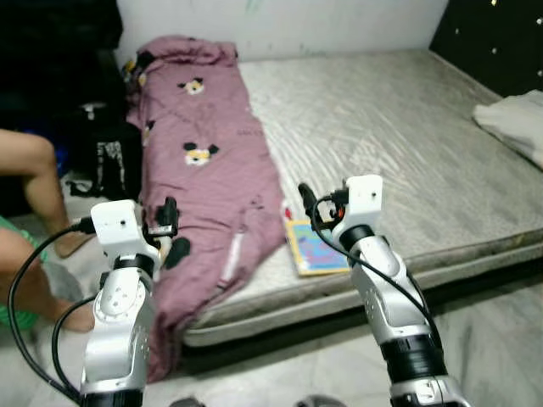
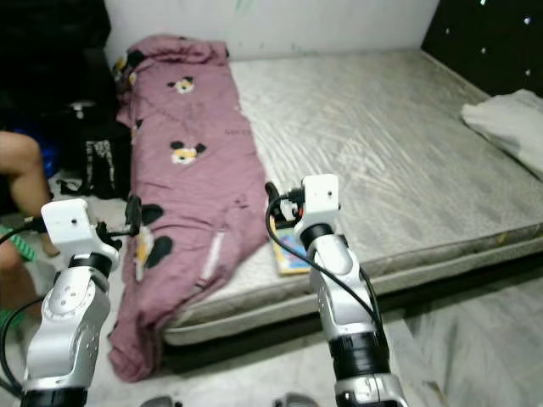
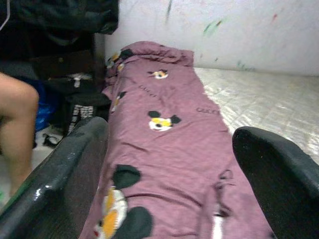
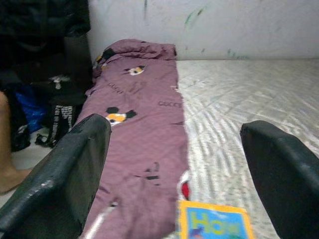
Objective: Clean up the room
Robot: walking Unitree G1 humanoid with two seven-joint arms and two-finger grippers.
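We're standing at the foot of a bare grey mattress [image 1: 407, 136] that takes up most of the room. Along its left side runs a long mauve blanket [image 1: 208, 170] with cartoon-mouse prints, bunched at the wall end, with its near end spilling over the mattress edge toward the floor. A white cloth [image 1: 517, 123] sits at the far right edge. A black bag [image 1: 106, 157] stands on the floor left of the mattress, and a person's legs [image 1: 34, 178] are beside it.

A colourful book [image 1: 314, 246] lies flat near the front mattress edge, just beside the blanket; a small red thing peeks out next to it, too small to identify.

Both arms are raised in front of us. The left gripper [image 3: 169, 164] is spread wide, empty, over the blanket's drooping end. The right gripper [image 4: 174, 169] is also spread wide, empty, lined up just short of the book.

Our read: the book is the closest pick for the right gripper. It lies flat on a soft surface, so we'd come in low at the near edge, press slightly into the mattress and pinch the edge, not the cover face. Keep clear of the blanket hem so we don't snag it. The left arm should hold off.
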